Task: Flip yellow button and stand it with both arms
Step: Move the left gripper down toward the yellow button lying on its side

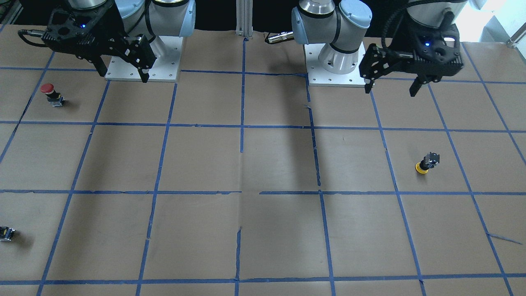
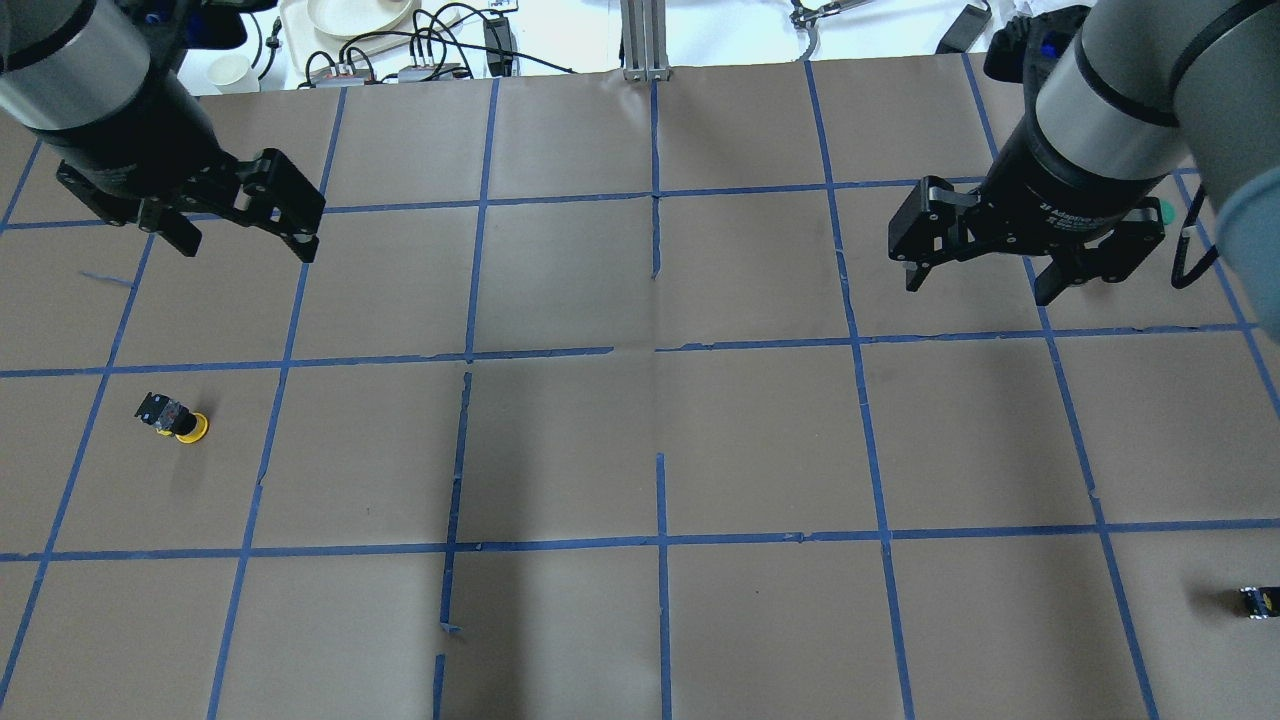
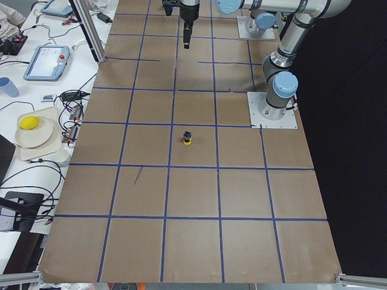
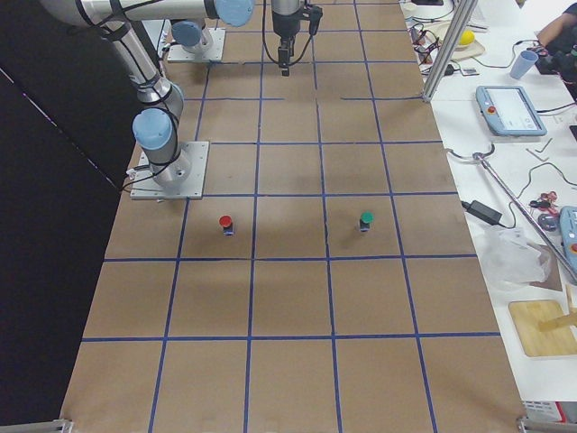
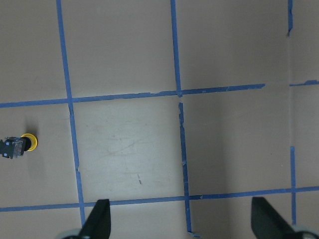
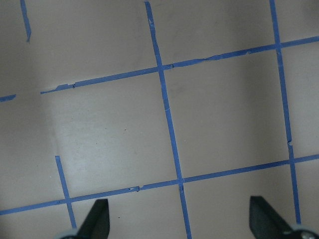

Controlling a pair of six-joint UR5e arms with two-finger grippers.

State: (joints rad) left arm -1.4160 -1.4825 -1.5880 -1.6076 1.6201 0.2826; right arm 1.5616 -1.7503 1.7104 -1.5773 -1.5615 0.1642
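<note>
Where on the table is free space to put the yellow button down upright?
The whole middle band of squares is bare, from the yellow button on the robot's left across to the black block far right. The red button occupies the robot's near right corner.

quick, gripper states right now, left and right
Left gripper: open, holding nothing.
Right gripper: open, holding nothing.

Place: robotics lab.
Table: brown paper point(image 3: 193, 248), blue tape grid point(image 3: 193, 218).
Robot-side edge: bolted base plate point(image 3: 257, 121).
Side bench: teach pendant point(image 3: 47, 62), cables point(image 3: 24, 172).
</note>
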